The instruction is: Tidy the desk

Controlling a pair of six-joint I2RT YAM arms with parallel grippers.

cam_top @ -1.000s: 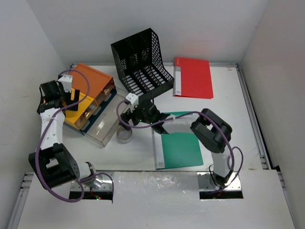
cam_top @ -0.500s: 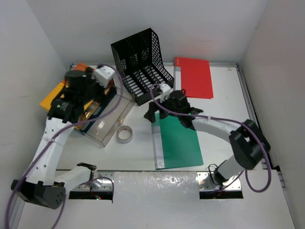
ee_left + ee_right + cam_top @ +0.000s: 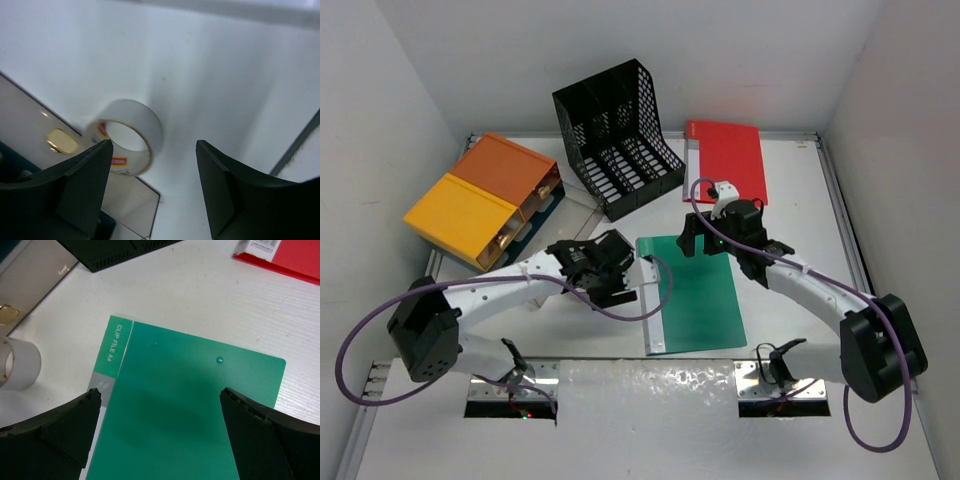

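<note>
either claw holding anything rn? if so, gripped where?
Nothing held: left claw is open near the tape roll; right claw is open over the green folder.

We list: green clip file; red folder; black perforated-mesh file rack; orange-and-yellow drawer box; whitish translucent tape roll; white desk.
</note>
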